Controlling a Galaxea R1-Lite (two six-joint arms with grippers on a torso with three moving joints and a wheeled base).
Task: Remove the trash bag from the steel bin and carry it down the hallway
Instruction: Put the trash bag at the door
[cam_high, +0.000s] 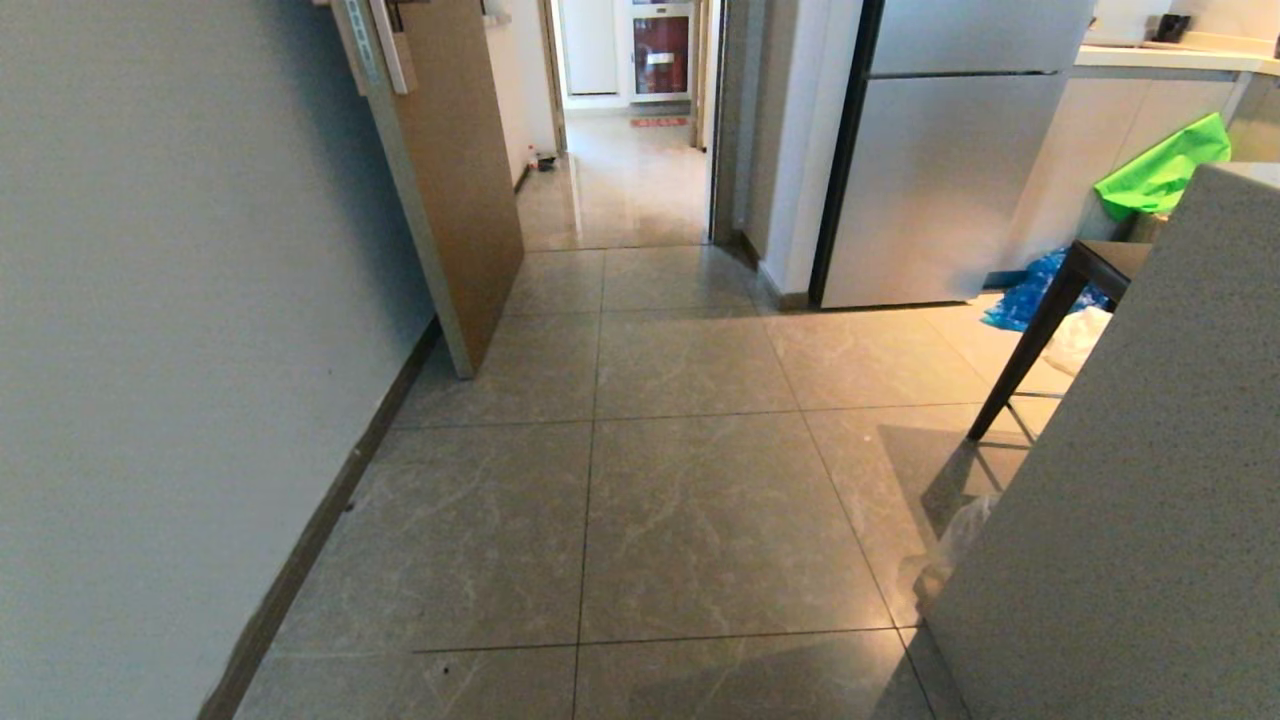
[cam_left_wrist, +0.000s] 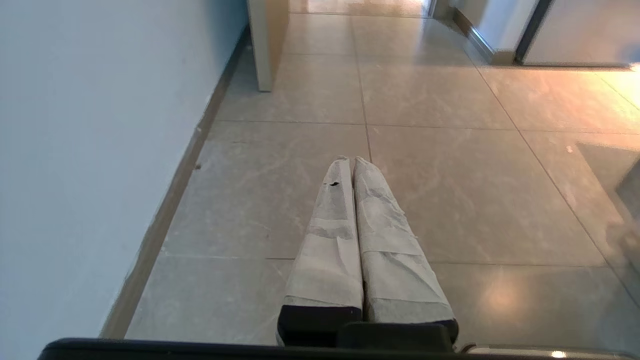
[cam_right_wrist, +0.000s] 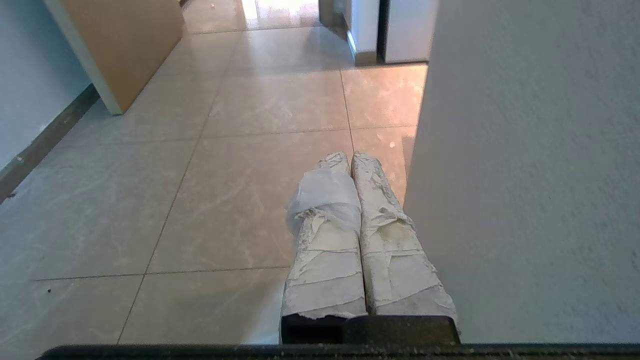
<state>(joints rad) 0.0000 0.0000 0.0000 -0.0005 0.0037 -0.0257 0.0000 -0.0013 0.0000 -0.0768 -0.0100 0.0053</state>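
Observation:
The steel bin is out of view. A scrap of translucent plastic (cam_high: 957, 540) peeks from behind the grey counter's corner; I cannot tell whether it is the trash bag. The hallway (cam_high: 625, 180) shows through the open doorway ahead, with glossy tiles, a red cabinet (cam_high: 660, 55) and a red floor sign (cam_high: 658, 122) at its far end. Neither arm appears in the head view. My left gripper (cam_left_wrist: 349, 160) is shut and empty, low over the floor tiles by the left wall. My right gripper (cam_right_wrist: 348, 156) is shut on thin translucent plastic, close beside the counter's side (cam_right_wrist: 525, 175).
A wooden door (cam_high: 455, 170) stands open at the left of the doorway, along the pale wall (cam_high: 150, 350). At the right are a silver fridge (cam_high: 950, 170), the tall grey counter (cam_high: 1130, 500), a dark table leg (cam_high: 1030, 345), a blue plastic bag (cam_high: 1030, 290), a white bag (cam_high: 1078, 338) and green plastic (cam_high: 1165, 170).

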